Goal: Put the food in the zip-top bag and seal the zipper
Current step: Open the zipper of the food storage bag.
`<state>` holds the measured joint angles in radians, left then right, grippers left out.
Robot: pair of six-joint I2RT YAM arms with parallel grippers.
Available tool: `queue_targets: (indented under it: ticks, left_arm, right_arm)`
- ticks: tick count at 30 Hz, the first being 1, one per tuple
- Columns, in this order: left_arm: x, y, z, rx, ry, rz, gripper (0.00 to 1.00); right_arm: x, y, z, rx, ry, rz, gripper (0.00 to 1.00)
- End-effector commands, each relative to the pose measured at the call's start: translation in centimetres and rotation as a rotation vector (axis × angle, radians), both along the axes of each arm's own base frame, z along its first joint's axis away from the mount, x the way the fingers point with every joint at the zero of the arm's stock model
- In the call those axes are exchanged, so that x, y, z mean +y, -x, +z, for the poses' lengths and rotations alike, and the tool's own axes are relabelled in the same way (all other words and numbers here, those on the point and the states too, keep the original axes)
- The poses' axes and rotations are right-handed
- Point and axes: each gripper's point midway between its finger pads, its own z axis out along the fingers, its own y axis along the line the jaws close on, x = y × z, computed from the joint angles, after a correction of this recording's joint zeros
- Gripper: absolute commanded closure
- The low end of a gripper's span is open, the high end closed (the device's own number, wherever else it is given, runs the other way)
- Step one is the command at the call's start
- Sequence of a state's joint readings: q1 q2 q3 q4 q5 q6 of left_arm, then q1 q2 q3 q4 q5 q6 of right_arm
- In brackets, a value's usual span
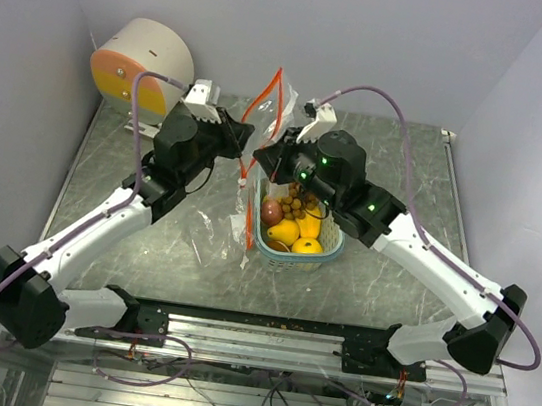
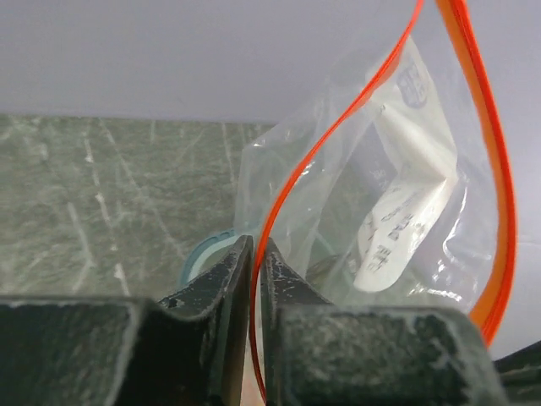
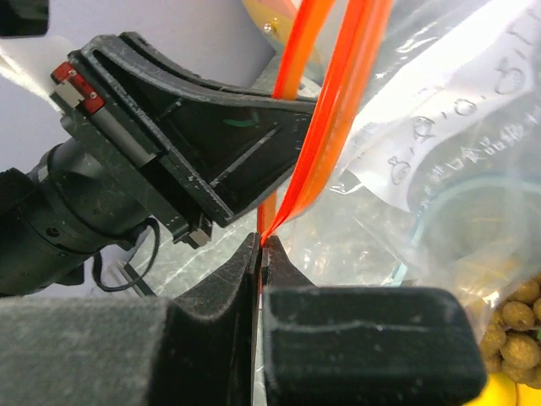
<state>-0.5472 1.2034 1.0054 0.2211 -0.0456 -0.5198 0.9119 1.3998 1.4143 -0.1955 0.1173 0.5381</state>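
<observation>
**Green stone table (image 1: 426, 174), white walls (image 1: 375, 36): zip-top bag (image 2: 338, 220) held up, fruit not yet bagged**

We see the bag upright at mid-table, against the left edge of the light-blue basket (image 1: 288, 259). The left gripper (image 2: 256, 245) is clamped on the orange zipper (image 3: 334, 101), with its jaws nearly touching and the strip between them. The right gripper (image 3: 260, 241) is clamped on it too, pressed tight where two orange bands meet. The two grippers sit just beside each other at the same end of the mouth. Above them the zipper bows into an open loop, and a white printed label (image 2: 406, 194) shows inside.

The grape bunch (image 1: 297, 205), dark red fruit (image 1: 272, 210) and yellow fruits (image 1: 284, 231) all lie in the basket. Grapes show through the plastic in the right wrist view, but we read that as the bag hanging in front of them.

We judge the step in hand to be spreading the mouth for loading. It goes best with one lip per gripper, and we cannot tell whether the right holds one lip or both. We would draw the grippers apart slowly and evenly so the thin film neither slips nor tears. The opening should stay facing up, close to the basket. Once an arm lets go to fetch fruit, the limp bag may fold shut.
</observation>
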Motion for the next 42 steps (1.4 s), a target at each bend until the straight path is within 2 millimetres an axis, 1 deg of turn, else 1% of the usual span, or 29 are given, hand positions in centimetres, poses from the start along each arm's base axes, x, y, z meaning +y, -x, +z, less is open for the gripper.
queue_targets:
  ticks: [1,2,5,7,9,11,12,15,17,20,25,28,29,30,32,35,37,38,40,41,42]
  left_arm:
    - [3.0,1.3,3.8,-0.065,-0.063,0.100,0.88]
    - [4.5,1.7,4.4,-0.059,-0.084,0.158,0.92]
    - [8.1,3.7,6.1,-0.048,-0.166,0.260,0.93]
    - [9.9,5.2,6.5,-0.018,-0.233,0.291,0.93]
    - [11.3,6.4,6.2,0.037,-0.303,0.312,0.93]
    - [12.8,7.2,5.3,0.114,-0.364,0.348,0.93]
    - [13.7,7.8,4.4,0.167,-0.406,0.372,0.93]
    - [16.1,8.8,3.1,0.248,-0.480,0.461,0.93]
    - [16.7,9.2,2.0,0.281,-0.509,0.481,0.93]
    - [16.3,9.4,-0.5,0.338,-0.532,0.451,0.93]
    - [13.6,8.9,-6.0,0.433,-0.521,0.346,0.93]
    - [12.5,8.8,-8.7,0.467,-0.526,0.316,0.93]
    - [12.2,8.8,-9.3,0.477,-0.531,0.307,0.93]
    - [11.9,8.7,-9.8,0.482,-0.532,0.301,0.93]
    - [11.4,8.6,-10.5,0.482,-0.532,0.289,0.93]
    - [10.6,8.4,-11.2,0.478,-0.530,0.271,0.93]
    - [10.1,8.3,-11.5,0.475,-0.530,0.260,0.93]
    - [9.9,8.3,-11.6,0.474,-0.531,0.255,0.93]
    - [9.5,8.2,-11.8,0.472,-0.532,0.247,0.93]
    - [9.3,8.2,-11.7,0.470,-0.533,0.242,0.93]
    - [9.1,8.2,-11.7,0.467,-0.533,0.236,0.93]
  right_arm:
    - [-2.2,0.5,1.9,-0.039,-0.008,-0.057,1.00]
    - [-2.7,0.4,2.0,-0.038,-0.004,-0.079,1.00]
    - [-3.9,-0.2,2.0,-0.034,0.003,-0.150,1.00]
    - [-3.8,-0.5,1.6,-0.022,0.005,-0.164,1.00]
    - [-3.1,-0.9,0.5,0.004,0.015,-0.162,1.00]
    - [-2.3,-1.4,-1.0,0.045,0.029,-0.170,1.00]
    - [-2.1,-1.7,-2.0,0.064,0.044,-0.182,1.00]
    - [-2.6,-2.6,-5.2,0.117,0.104,-0.242,1.00]
    - [-2.8,-2.9,-7.0,0.146,0.128,-0.250,1.00]
    - [-2.6,-2.8,-9.5,0.176,0.173,-0.227,1.00]
    - [-1.4,-2.6,-14.1,0.240,0.265,-0.173,1.00]
    - [-1.3,-2.4,-15.6,0.259,0.294,-0.164,0.99]
    - [-1.4,-2.4,-15.7,0.256,0.296,-0.161,0.93]
    - [-1.4,-2.4,-15.6,0.249,0.294,-0.154,0.87]
    - [-1.0,-2.2,-14.9,0.225,0.272,-0.124,0.80]
    - [0.1,-1.9,-13.0,0.179,0.218,-0.058,0.71]
    - [1.1,-1.6,-11.6,0.148,0.179,-0.006,0.63]
    - [1.6,-1.4,-10.7,0.130,0.155,0.022,0.58]
    - [2.4,-1.1,-9.8,0.113,0.124,0.065,0.45]
    - [2.7,-1.0,-9.5,0.107,0.116,0.077,0.40]
    - [3.0,-1.1,-9.3,0.099,0.113,0.087,0.40]
